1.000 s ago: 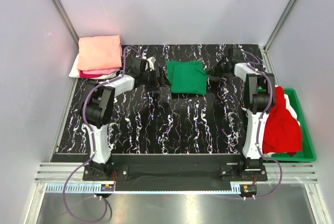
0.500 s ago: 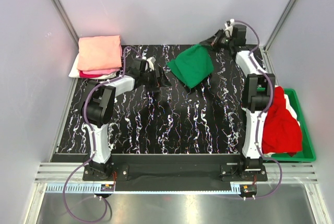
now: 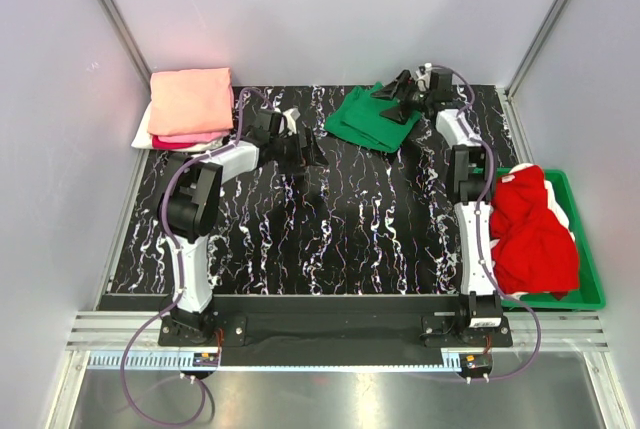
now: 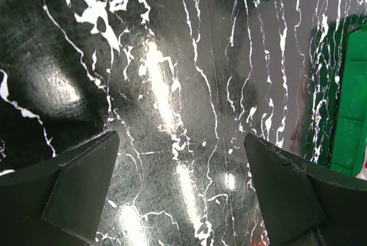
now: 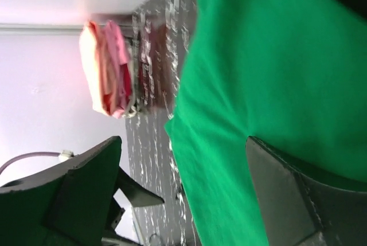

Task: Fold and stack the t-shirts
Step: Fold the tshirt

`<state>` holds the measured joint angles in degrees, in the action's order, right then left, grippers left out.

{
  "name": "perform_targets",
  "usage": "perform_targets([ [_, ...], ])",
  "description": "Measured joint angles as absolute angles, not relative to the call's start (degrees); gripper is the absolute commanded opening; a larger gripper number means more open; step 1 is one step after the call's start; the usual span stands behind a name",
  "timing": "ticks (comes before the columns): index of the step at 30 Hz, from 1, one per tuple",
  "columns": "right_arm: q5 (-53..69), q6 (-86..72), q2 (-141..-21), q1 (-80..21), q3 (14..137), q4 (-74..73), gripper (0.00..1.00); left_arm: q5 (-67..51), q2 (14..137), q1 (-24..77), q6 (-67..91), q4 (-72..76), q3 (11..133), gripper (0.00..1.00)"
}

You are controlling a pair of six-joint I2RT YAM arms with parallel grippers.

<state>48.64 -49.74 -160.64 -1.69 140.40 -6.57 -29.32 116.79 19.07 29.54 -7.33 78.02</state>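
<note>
The black marbled surface [image 3: 330,239] took up most of the cell and was laid out as a workflow. Unfolded stock sat on the right, the finished pile on the far left, and the middle was open for folding.

The green bin [image 3: 592,294] sat off the surface's right edge beside the right arm, where that arm could draw from it. A red t-shirt [image 3: 535,239] was heaped in it, crumpled and not yet folded.

In the far left corner the stack was squared up against the wall. The salmon-peach t-shirt [image 3: 190,99] was on top, the hot pink t-shirt [image 3: 185,138] showed as an edge beneath it, and the white t-shirt [image 3: 142,135] was at the bottom.

The bright green t-shirt [image 3: 362,119] lay as a folded packet at the far edge of the surface, skewed and well apart from the stack. I judged it finished folding and waiting to be carried to the pile.

The right hand [image 5: 183,143] hung over the far right part of that packet. Its fingers [image 5: 86,191] were spread wide with nothing pinched between them, and the green cloth filled the view beyond.

The left hand [image 4: 179,143] was spread just as wide and was empty. It hovered low over bare surface between the stack and the green packet, probably placed to take the shirt across.
</note>
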Motion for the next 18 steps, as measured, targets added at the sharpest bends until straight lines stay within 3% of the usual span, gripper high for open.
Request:
perform_targets([
  [11,38.7,-42.8,-133.0,-2.1,95.8,-0.2,0.96,-29.3,110.5,19.4,30.1,-6.0,68.9,0.95],
  [18,33.9,-44.1,-121.7,-9.6,73.3,11.8,0.95,-29.2,99.4,19.9,30.2,-6.0,59.2,0.95],
])
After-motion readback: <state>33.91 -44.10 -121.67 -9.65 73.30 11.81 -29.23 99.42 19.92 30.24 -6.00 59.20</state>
